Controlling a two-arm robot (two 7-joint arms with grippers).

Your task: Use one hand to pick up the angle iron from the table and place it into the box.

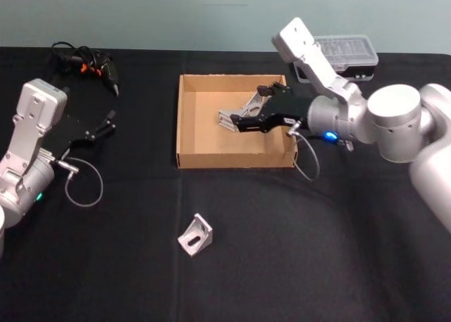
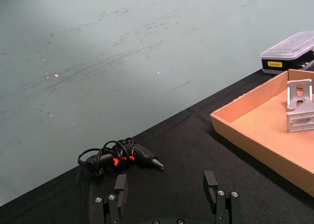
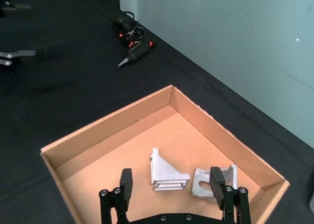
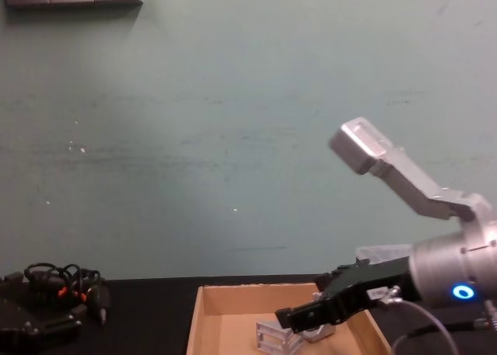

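One silver angle iron lies on the black table, in front of the tan cardboard box. Two more angle irons lie inside the box; the right wrist view shows them side by side on its floor. My right gripper hovers over the box's right half, open, with nothing between its fingers. The chest view shows it just above the box. My left gripper rests open at the table's left, far from the box.
A black plastic case with a clear lid stands behind the box's right corner. A black tool with a coiled cable lies at the far left. Open tabletop surrounds the loose angle iron.
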